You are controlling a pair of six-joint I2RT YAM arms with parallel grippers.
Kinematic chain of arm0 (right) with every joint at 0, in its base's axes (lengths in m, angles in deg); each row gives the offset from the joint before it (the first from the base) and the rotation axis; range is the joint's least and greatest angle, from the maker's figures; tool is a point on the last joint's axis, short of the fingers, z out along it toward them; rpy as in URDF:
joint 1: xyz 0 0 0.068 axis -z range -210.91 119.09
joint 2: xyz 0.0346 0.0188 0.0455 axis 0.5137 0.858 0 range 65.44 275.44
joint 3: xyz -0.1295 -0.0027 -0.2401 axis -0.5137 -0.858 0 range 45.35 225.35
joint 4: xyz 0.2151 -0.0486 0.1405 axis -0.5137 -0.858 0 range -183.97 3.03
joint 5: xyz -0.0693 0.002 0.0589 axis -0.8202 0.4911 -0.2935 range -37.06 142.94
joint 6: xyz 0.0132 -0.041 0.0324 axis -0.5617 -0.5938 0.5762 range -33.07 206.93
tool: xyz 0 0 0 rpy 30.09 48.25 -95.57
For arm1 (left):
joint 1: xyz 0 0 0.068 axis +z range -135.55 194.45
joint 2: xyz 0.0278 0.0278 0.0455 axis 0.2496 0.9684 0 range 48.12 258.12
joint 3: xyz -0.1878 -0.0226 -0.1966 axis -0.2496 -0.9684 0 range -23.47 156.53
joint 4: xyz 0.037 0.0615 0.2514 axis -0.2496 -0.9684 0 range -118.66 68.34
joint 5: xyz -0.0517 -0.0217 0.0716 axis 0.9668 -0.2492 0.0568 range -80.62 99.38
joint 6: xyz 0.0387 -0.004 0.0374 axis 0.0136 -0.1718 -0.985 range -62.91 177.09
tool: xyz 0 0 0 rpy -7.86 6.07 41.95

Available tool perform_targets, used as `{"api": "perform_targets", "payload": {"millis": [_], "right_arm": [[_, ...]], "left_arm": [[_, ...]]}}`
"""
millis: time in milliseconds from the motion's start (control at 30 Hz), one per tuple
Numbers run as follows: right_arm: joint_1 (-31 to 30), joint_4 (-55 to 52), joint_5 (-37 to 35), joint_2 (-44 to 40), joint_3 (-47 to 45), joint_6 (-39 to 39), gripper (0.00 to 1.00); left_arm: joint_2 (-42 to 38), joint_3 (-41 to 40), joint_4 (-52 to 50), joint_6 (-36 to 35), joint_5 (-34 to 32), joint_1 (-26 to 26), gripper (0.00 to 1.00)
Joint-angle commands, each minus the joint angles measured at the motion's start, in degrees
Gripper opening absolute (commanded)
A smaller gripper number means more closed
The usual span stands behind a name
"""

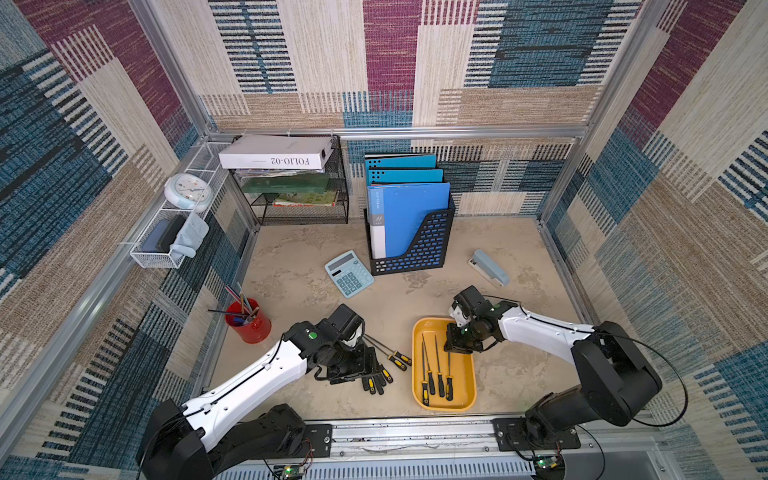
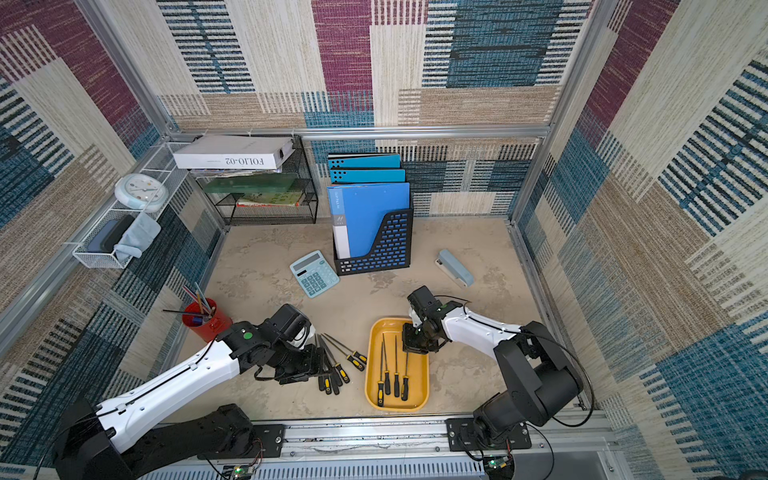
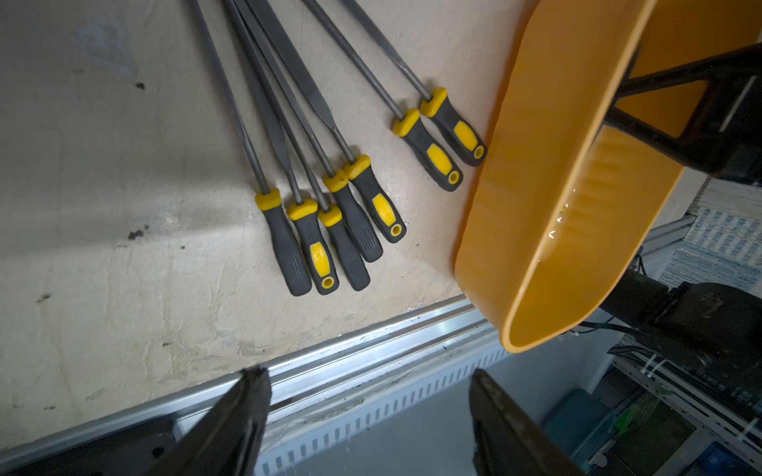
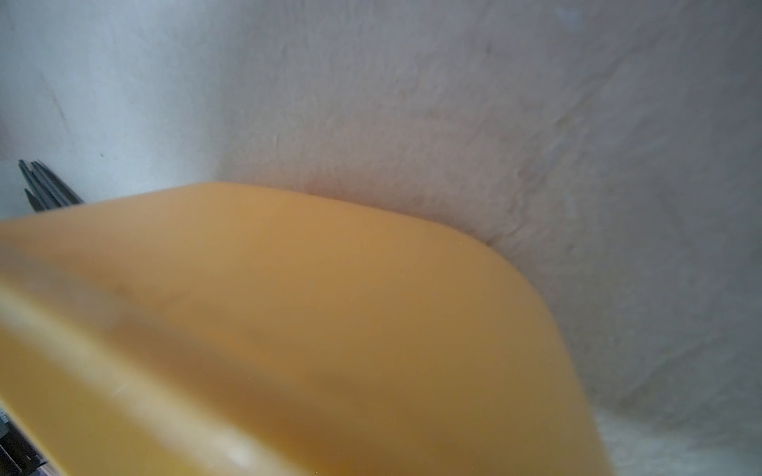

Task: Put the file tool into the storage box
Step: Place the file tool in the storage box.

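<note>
Left wrist view | left gripper (image 3: 368, 377) spread, empty, above loose files (image 3: 319, 255) | right gripper (image 1: 455, 344) at storage box (image 3: 548, 185), jaws unreadable | pinch one outlying handle (image 3: 455, 130).

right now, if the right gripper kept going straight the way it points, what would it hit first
Most likely the shallow yellow-orange plastic tray: the right gripper points down over its far end, and the tray's wall fills the right wrist view up close. Whether rim or floor comes first is unclear.
</note>
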Motion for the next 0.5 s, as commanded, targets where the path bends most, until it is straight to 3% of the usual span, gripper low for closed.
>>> {"api": "perform_targets", "payload": {"millis": [0, 133, 467], "right_arm": [[-0.1, 0.1, -0.1, -0.8, -0.4, 0.3, 0.27], [-0.1, -1.1, -0.6, -3.0, 0.3, 0.5, 0.33], [-0.1, -5.0, -0.5, -5.1, 6.3, -0.6, 0.33]], "left_arm": [[0.1, -0.7, -0.7, 0.7, -1.8, 0.1, 0.78], [0.7, -2.1, -2.2, 2.1, -3.5, 0.0, 0.75], [3.3, -5.0, 0.5, 5.5, -7.3, 0.0, 0.62]]}}
